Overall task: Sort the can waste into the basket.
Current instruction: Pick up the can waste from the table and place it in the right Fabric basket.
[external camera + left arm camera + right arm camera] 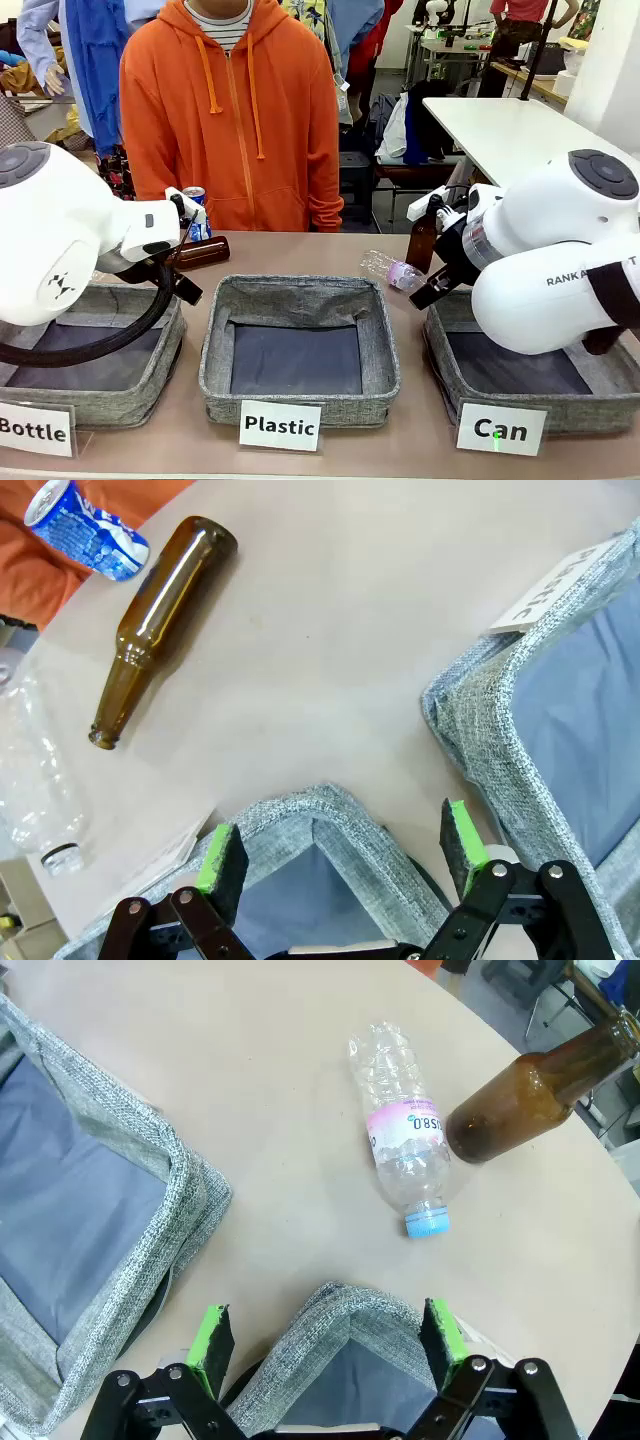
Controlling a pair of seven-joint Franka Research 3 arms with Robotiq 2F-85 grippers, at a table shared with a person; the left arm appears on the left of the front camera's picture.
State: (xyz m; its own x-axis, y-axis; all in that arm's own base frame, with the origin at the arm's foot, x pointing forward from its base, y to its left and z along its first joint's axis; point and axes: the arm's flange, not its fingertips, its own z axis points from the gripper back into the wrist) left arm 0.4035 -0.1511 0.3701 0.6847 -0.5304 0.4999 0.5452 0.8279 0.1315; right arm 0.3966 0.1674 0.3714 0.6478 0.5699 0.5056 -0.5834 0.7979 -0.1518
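The blue can [195,211] with white and red markings lies at the table's far left edge, in front of the person; in the left wrist view this blue can [85,525] is at the top left. The crushed dark can is out of view. At the front right stands the basket [441,345] with its "Can" card [500,428]. My right gripper [326,1340] hangs open over that basket's far left corner, with nothing in it. My left gripper [343,855] is open and unladen above a corner of the "Bottle" basket [330,815], far from the can.
A brown bottle [160,620] lies beside the blue can, with a clear plastic bottle [35,770] close by. Another clear bottle [405,1140] lies next to an upright brown bottle [540,1100]. The "Plastic" basket [298,290] stands in the middle and the "Bottle" basket [165,365] at the left.
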